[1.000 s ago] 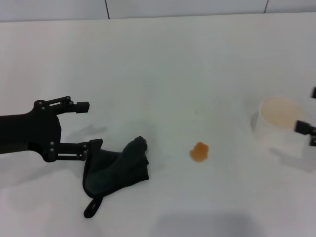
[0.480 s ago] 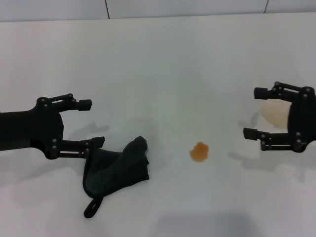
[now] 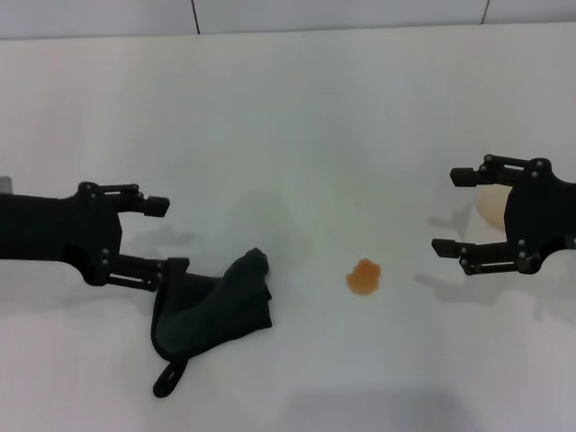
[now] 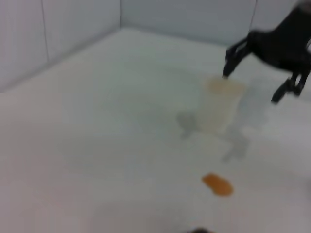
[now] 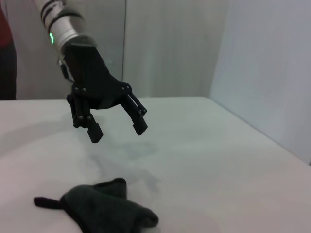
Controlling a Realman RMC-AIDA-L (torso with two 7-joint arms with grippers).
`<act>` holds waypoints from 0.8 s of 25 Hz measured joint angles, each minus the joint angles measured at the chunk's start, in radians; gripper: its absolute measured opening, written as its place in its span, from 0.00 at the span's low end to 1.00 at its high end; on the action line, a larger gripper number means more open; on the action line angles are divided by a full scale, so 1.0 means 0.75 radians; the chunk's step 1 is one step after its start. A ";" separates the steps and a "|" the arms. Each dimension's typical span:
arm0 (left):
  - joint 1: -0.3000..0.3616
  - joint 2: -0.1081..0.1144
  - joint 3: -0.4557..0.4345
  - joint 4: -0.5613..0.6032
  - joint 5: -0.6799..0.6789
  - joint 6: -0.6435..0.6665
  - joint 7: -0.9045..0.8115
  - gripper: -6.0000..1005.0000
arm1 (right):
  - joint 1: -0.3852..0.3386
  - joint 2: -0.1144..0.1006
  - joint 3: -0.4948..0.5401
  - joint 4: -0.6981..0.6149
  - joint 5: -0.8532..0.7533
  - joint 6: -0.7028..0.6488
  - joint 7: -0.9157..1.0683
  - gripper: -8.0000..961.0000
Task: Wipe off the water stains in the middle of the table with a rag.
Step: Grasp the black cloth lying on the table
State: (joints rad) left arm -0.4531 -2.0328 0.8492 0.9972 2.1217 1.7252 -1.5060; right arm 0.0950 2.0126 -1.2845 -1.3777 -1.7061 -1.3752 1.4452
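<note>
The rag [image 3: 211, 310], a dark green-black cloth with a black loop strap, lies crumpled on the white table [image 3: 297, 117] at the front left; it also shows in the right wrist view [image 5: 104, 211]. The water stain [image 3: 364, 276] is a small orange-brown blot right of the rag, also in the left wrist view [image 4: 217, 185]. My left gripper [image 3: 166, 236] is open, empty, hovering just left of and above the rag; the right wrist view shows it [image 5: 116, 128] too. My right gripper [image 3: 450, 210] is open and empty, right of the stain.
A pale cup [image 3: 493, 203] with light liquid stands at the right, partly hidden behind my right gripper; it shows in the left wrist view [image 4: 221, 106]. A tiled wall [image 3: 270, 13] runs along the table's far edge.
My right gripper came in from the right edge and now hovers in front of the cup. My left gripper shifted slightly and stays open by the rag. Rag and stain have not moved.
</note>
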 joint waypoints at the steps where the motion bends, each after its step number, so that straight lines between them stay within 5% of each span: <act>1: -0.025 0.002 0.002 0.000 0.048 0.001 -0.032 0.85 | 0.000 0.000 -0.003 -0.009 -0.010 0.006 0.007 0.89; 8: -0.153 -0.022 0.081 -0.007 0.303 0.005 -0.172 0.85 | 0.007 0.000 -0.016 -0.032 -0.021 0.015 0.018 0.89; 20: -0.214 -0.052 0.260 -0.011 0.335 -0.052 -0.225 0.85 | 0.015 -0.004 -0.016 -0.035 -0.038 0.005 0.045 0.89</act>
State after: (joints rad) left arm -0.6134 -2.0718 1.0442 0.9890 2.3727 1.6866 -1.6751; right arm 0.1059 2.0095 -1.2963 -1.4036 -1.7349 -1.3718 1.4793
